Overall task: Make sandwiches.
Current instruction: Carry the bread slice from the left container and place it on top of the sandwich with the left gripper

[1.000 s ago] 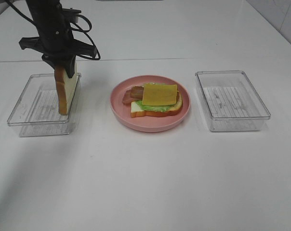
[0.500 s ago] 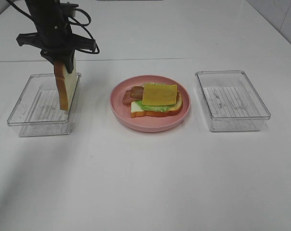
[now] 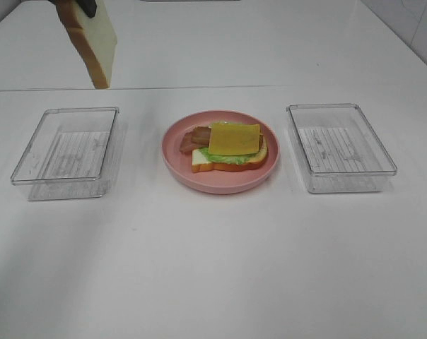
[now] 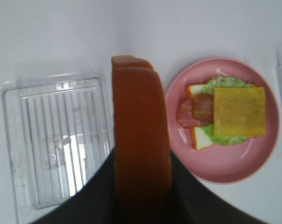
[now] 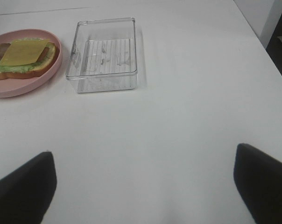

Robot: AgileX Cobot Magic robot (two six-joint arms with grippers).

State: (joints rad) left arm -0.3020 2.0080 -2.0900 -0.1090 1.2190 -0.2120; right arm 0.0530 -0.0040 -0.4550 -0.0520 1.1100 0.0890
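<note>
A white bread slice (image 3: 93, 39) with orange-brown crust hangs tilted high above the table at the back left, over the far side of the left clear tray (image 3: 66, 152). My left gripper (image 4: 141, 179) is shut on this slice (image 4: 141, 135), which shows edge-on between the dark fingers (image 4: 185, 189). On the pink plate (image 3: 220, 182) lies an open sandwich (image 3: 231, 148): bread, green lettuce, bacon strips, and a yellow cheese square (image 4: 239, 112) on top. My right gripper (image 5: 143, 186) is open and empty, well above bare table, right of the plate (image 5: 19, 86).
Another clear plastic tray (image 3: 341, 145) stands right of the plate and holds nothing; it also shows in the right wrist view as a clear tray (image 5: 106, 51). The left tray (image 4: 52, 140) holds nothing. The white tabletop stretches toward the front edge.
My left gripper has lifted the bread slice out of the left tray and well up, so the arm is almost out of the high view. The right arm has not moved.
</note>
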